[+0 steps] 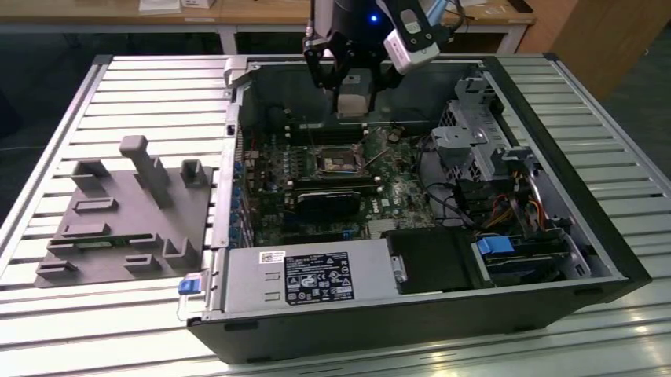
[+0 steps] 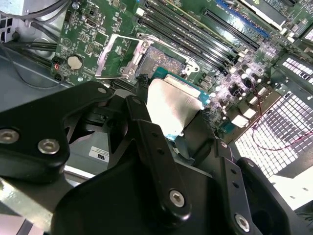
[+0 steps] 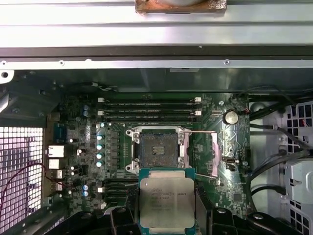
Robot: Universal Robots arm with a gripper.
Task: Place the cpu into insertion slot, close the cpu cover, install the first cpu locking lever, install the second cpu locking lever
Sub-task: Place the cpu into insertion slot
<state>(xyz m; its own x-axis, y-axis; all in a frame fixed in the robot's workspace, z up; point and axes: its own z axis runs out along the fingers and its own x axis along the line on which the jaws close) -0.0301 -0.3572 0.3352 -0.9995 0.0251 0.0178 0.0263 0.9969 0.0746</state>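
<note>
First wrist view: hand (image 3: 166,209) clamped on the cpu (image 3: 167,198), near the insertion slot (image 3: 157,152)

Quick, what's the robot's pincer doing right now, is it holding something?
The pincer is closed, holding the cpu, which is not yet in the insertion slot.

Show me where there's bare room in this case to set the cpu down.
The insertion slot lies bare, bordered by the memory slots and the swung-open cpu cover. The tool holds the cpu near it. Cables crowd the drive cage.
</note>
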